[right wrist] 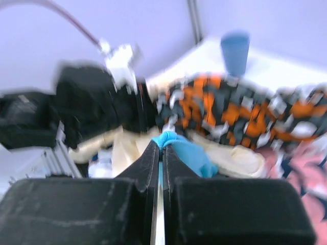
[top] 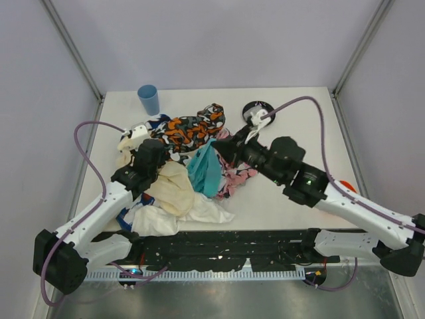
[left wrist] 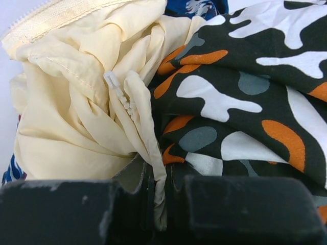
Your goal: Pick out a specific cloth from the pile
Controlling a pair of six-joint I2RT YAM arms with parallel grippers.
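Note:
The pile (top: 179,169) lies at the table's middle left: cream, white, orange-black-white, pink and blue-white fabrics. The teal cloth (top: 204,169) hangs in a tall fold at the pile's right side. My right gripper (top: 216,144) is shut on its top edge; the right wrist view shows the teal cloth (right wrist: 191,153) bunched between the closed fingertips (right wrist: 161,149). My left gripper (top: 155,161) presses on the pile's left part and is shut on a fold of the cream cloth (left wrist: 76,122), next to the orange-black-white cloth (left wrist: 240,102).
A blue cup (top: 149,100) stands at the back left of the table. A black round disc (top: 257,110) lies at the back middle. The pink patterned cloth (top: 236,176) lies under my right arm. Purple cables arc over both sides.

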